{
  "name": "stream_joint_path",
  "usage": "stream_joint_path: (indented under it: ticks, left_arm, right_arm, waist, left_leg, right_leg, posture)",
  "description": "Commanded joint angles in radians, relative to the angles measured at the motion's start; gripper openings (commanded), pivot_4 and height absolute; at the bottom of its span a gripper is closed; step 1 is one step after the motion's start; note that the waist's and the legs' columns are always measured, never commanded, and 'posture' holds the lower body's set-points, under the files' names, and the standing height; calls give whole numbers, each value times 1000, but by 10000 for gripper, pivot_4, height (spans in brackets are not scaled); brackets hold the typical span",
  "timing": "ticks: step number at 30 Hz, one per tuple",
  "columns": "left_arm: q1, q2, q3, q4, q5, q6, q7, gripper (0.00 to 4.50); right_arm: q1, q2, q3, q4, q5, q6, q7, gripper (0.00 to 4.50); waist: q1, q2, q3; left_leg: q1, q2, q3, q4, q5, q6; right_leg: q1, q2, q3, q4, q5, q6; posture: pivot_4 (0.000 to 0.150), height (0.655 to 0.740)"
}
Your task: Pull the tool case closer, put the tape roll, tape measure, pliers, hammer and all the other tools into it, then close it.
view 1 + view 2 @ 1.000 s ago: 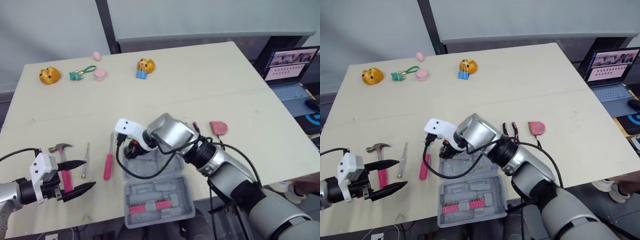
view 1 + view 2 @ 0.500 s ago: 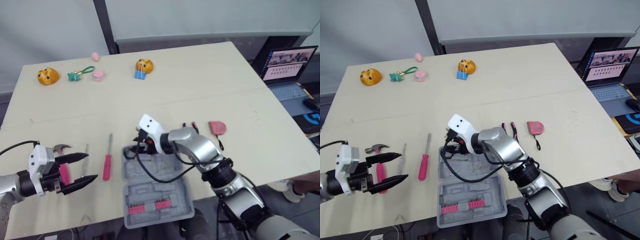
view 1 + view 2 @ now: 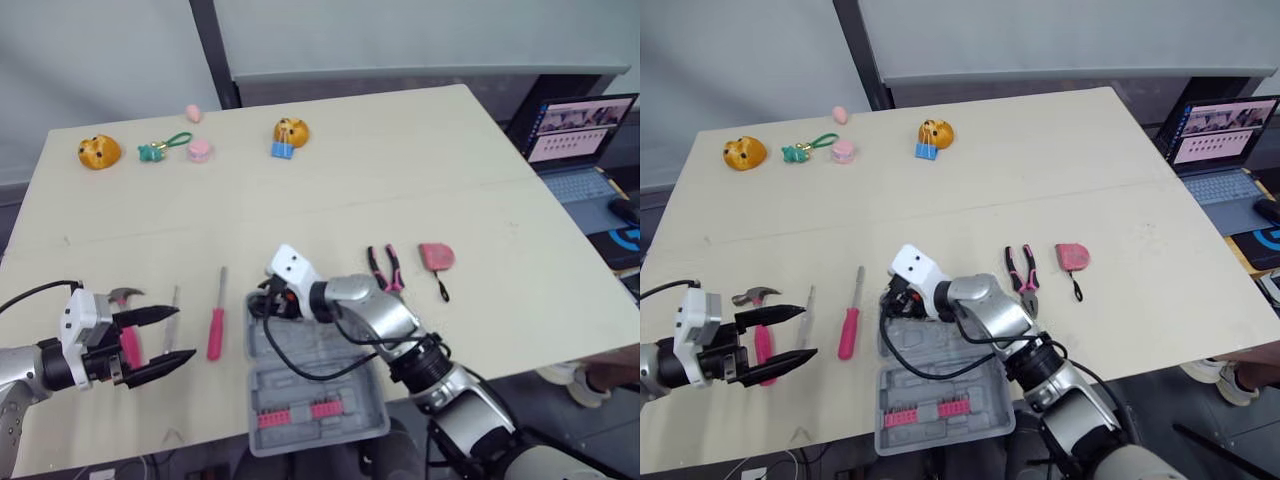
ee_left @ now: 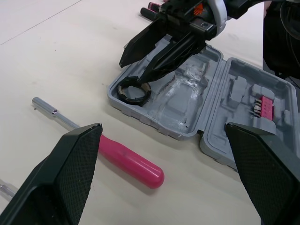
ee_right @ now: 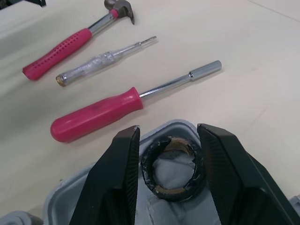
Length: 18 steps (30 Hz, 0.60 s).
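Tape roll (image 5: 172,168) at case (image 3: 320,385) corner

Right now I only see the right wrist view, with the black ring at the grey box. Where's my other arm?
Observer: Your left tool hangs open above the table, beside the hammer.
Operator: Is there more stuff I can't see?
Observer: Yes, pink-handled pliers lie on the table to the right of the tool case.
Operator: Anything else?
Observer: A pink tape measure lies just past the pliers, further right.
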Motion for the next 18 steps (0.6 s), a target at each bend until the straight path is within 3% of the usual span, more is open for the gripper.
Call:
stream_joint_path:
  ticks: [1,18]
  left_arm:
    - [11,11,18,7,5,-22,-14,45000]
    - [22,15,21,30,21,-49,-33,45000]
  right_arm:
    - [5,23,15,16,-22,-48,-10,20542]
    - [22,35,39,94,-92,-96,-3,20542]
  waist:
    - [0,0,0]
    - [0,0,0]
  left_leg:
    - [0,0,0,0,0,0]
    - [0,0,-1,0,0,0]
  right_leg:
    - [0,0,0,0,0,0]
    - [0,0,0,0,0,0]
  posture:
    - [1500,7400]
    - [1500,7400]
